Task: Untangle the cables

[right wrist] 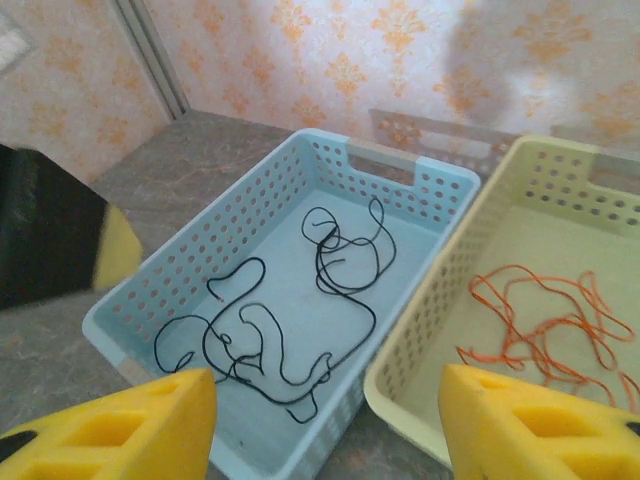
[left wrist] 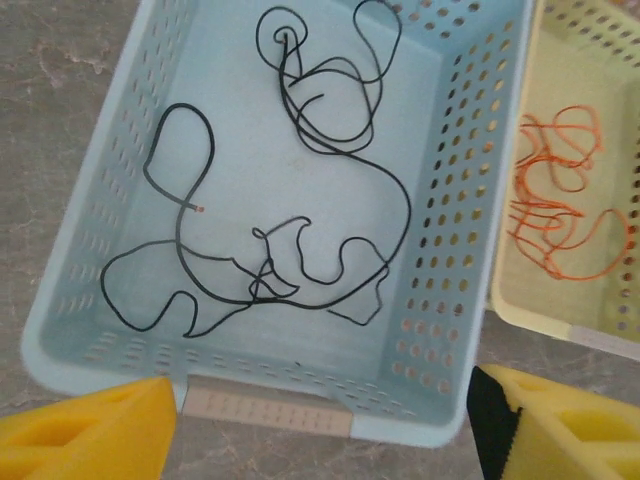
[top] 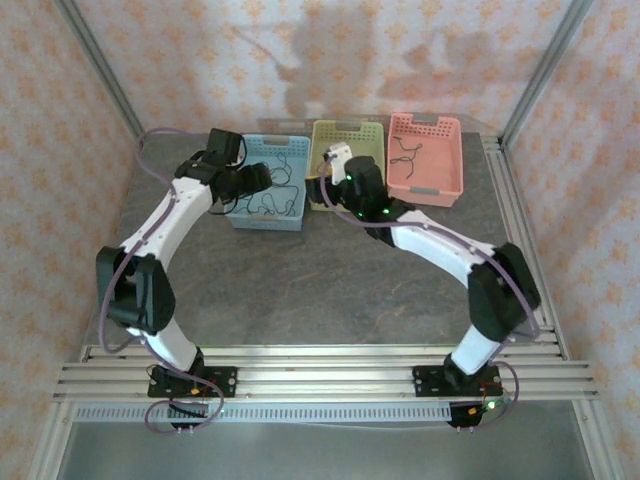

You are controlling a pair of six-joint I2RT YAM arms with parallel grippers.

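Note:
A black cable (left wrist: 265, 285) lies loosely looped on the floor of the light-blue basket (left wrist: 470, 200). An orange-red cable (left wrist: 555, 215) lies bunched in the yellow basket (left wrist: 600, 30) beside it. A thin dark cable (top: 405, 155) rests in the pink basket (top: 440, 190). My left gripper (left wrist: 320, 440) hangs open over the blue basket's near rim, with nothing between its yellow fingers (left wrist: 80, 435). My right gripper (right wrist: 325, 430) is open too, above the gap between the blue basket (right wrist: 190, 270) and the yellow basket (right wrist: 440, 330). It holds nothing. The black cable (right wrist: 233, 366) and the orange-red cable (right wrist: 540, 340) lie below it.
The three baskets stand side by side at the table's far edge: blue (top: 268, 224), yellow (top: 350, 135), pink. Patterned walls and metal frame posts close in the back and sides. Grey tabletop (top: 320, 280) stretches between the baskets and the arm bases.

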